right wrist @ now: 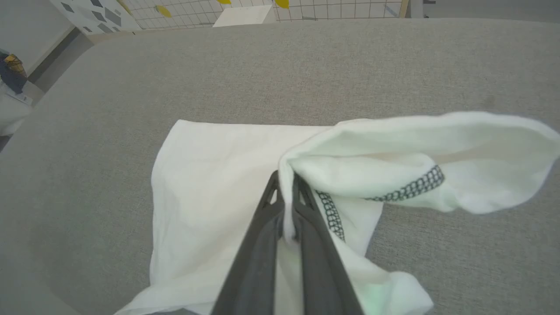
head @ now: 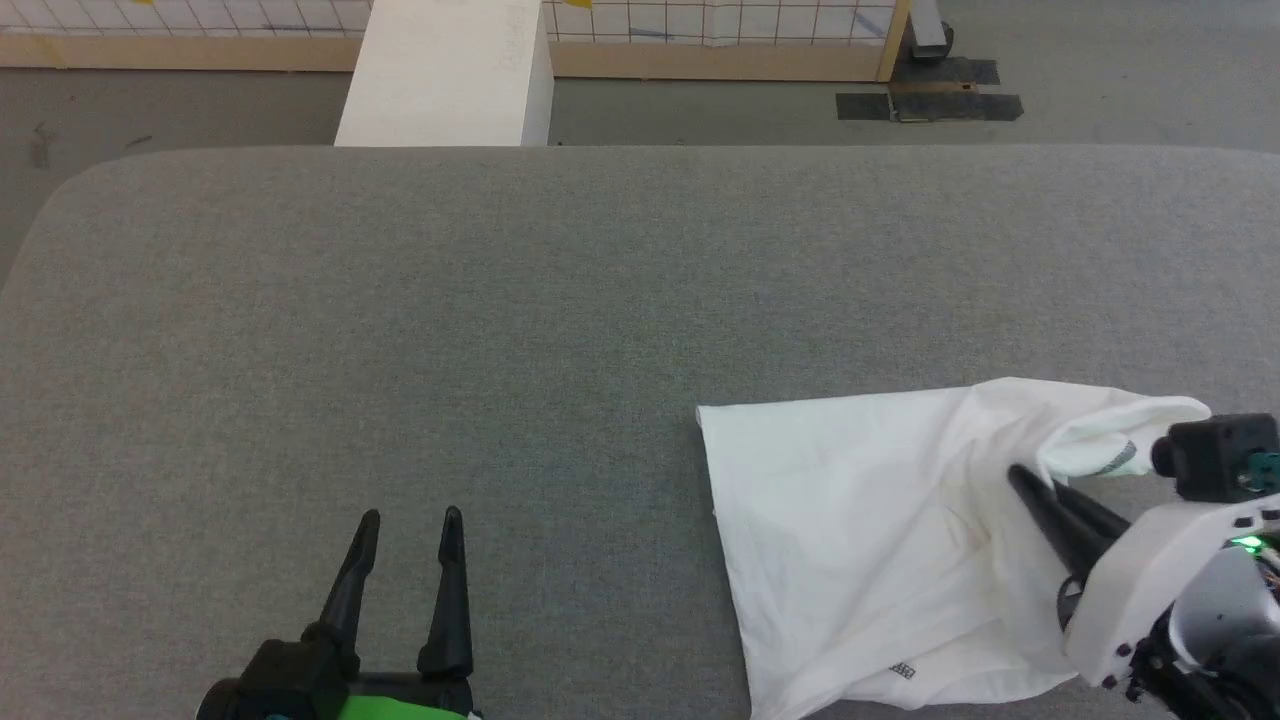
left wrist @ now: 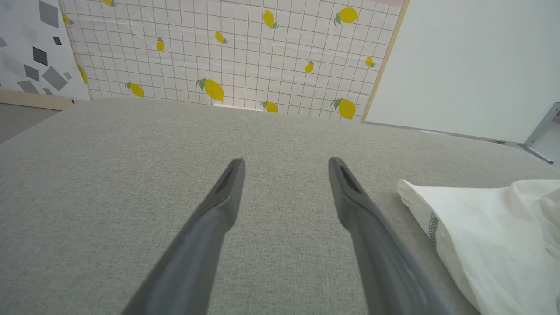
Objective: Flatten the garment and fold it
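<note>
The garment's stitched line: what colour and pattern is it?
Dark grey chain-like stitching on the white garment, clearest in the right wrist view.

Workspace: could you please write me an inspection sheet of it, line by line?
Surface: grey fabric table, rounded corners.
Job's things: shirt at the right, not yet flat, one part lifted and bunched.
Clutter: nothing seen.
Grippers: left gripper open, over bare table; right gripper shut on a fold of the shirt.
Cables: nothing seen.
Surroundings: white box, lemon-print wall, grey floor with dark tape.
</note>
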